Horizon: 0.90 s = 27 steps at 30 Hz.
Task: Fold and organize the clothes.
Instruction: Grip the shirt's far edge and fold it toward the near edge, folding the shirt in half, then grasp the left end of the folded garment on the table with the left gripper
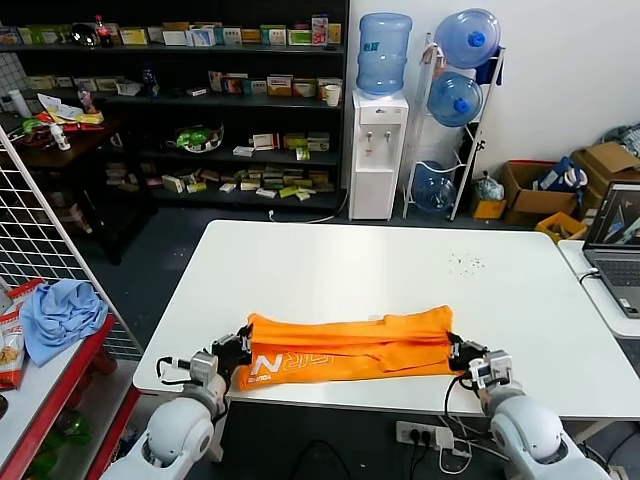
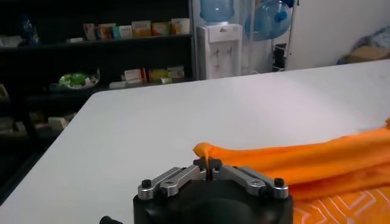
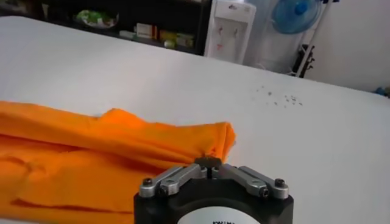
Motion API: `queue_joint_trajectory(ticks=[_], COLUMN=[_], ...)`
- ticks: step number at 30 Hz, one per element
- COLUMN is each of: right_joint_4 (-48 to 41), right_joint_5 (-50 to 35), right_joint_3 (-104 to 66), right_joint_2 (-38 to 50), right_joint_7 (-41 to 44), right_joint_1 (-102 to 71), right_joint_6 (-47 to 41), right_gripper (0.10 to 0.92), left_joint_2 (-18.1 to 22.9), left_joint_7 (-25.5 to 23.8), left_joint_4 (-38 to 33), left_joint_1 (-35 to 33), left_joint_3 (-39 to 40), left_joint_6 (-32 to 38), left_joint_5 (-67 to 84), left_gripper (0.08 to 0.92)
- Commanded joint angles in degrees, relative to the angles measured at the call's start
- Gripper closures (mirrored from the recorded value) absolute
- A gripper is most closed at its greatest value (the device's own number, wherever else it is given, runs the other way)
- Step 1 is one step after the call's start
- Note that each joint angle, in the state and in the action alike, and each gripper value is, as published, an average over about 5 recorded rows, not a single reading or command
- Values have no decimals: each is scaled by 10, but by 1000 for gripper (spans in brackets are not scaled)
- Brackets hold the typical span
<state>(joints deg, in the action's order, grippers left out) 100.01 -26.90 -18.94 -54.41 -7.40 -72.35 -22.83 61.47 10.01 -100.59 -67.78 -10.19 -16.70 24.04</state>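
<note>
One orange T-shirt [image 1: 345, 347] lies along the near edge of one white desk [image 1: 380, 270]. Two grippers sit at its ends: the left gripper [image 1: 240, 350] at the left end and the right gripper [image 1: 458, 352] at the right end, each with its jaws closed on a corner of the cloth. One light blue cloth [image 1: 62, 315] rests on the red shelf at the near left. Far across the room stand one water dispenser [image 1: 377, 155] and four blue water bottles, one [image 1: 384, 52] on the dispenser and three in the rack to its right. One laptop [image 1: 618, 235] sits at the right.
</note>
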Motion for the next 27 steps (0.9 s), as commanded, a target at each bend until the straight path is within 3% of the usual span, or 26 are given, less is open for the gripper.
queue_joint_trajectory(ticks=[1,22,27], right_joint_4=[58,65,67], right_joint_5=[14,-4,-7], right_joint_3=[-13,-6,-5], right_joint_2=[7,7,6], right_joint_7=[-23,-29,-30], right_joint_1=[-71,-65,-65], right_joint_6=[-21,-31,-33], right_gripper=[850,254,205], left_joint_2=[-7,6,12], left_joint_7=[0,30,25], left_joint_4=[-52,4,15], left_joint_1=[-72,-28,-23], left_joint_3=[-18,-35,-27], left_joint_6=[10,-63,-67], left_joint_5=[-4,212,211], left_gripper=[835,236,183])
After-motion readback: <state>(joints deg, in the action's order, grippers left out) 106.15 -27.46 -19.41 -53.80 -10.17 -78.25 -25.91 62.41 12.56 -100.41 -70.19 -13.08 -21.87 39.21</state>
